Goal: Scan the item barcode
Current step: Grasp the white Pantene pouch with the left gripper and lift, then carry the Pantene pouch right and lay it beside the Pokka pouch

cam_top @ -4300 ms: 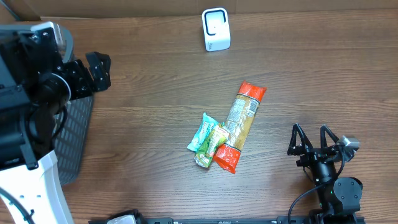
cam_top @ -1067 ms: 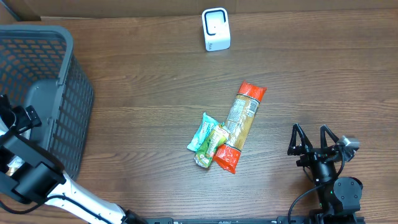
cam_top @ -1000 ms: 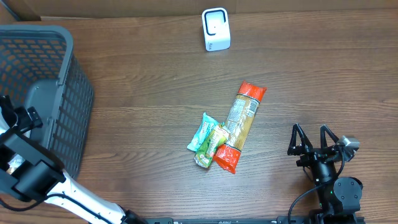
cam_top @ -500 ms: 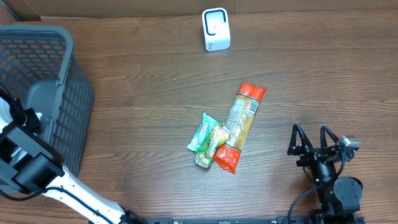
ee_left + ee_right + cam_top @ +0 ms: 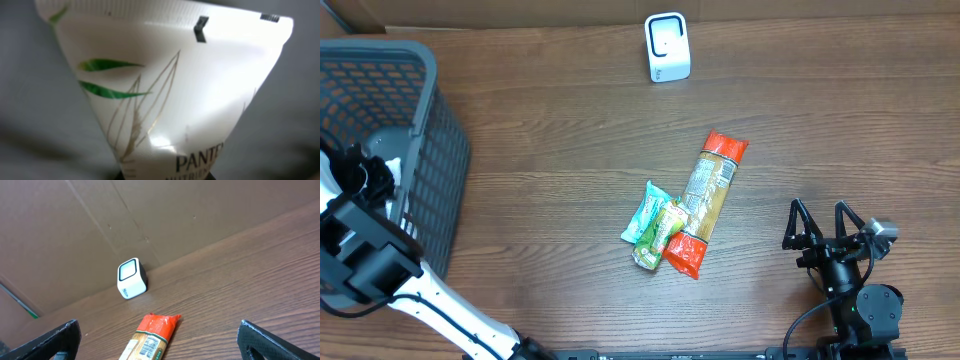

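Note:
A white Pantene tube (image 5: 170,90) with green leaf art fills the left wrist view, its narrow end wedged between the jaws of my left gripper (image 5: 165,177), which is shut on it. From overhead, that gripper (image 5: 368,178) sits inside the dark mesh basket (image 5: 420,60) at the far left. The white scanner (image 5: 667,47) stands at the back of the table and also shows in the right wrist view (image 5: 131,278). My right gripper (image 5: 818,215) rests open near the front right, holding nothing.
An orange pasta package (image 5: 708,200) and a green snack packet (image 5: 652,225) lie mid-table. The pasta package (image 5: 150,340) shows a barcode label toward the right wrist camera. A cardboard wall (image 5: 200,215) backs the table.
My left gripper has gone from open to shut on the white tube inside the basket, and the arm has moved a long way down and across. The right arm has not moved.

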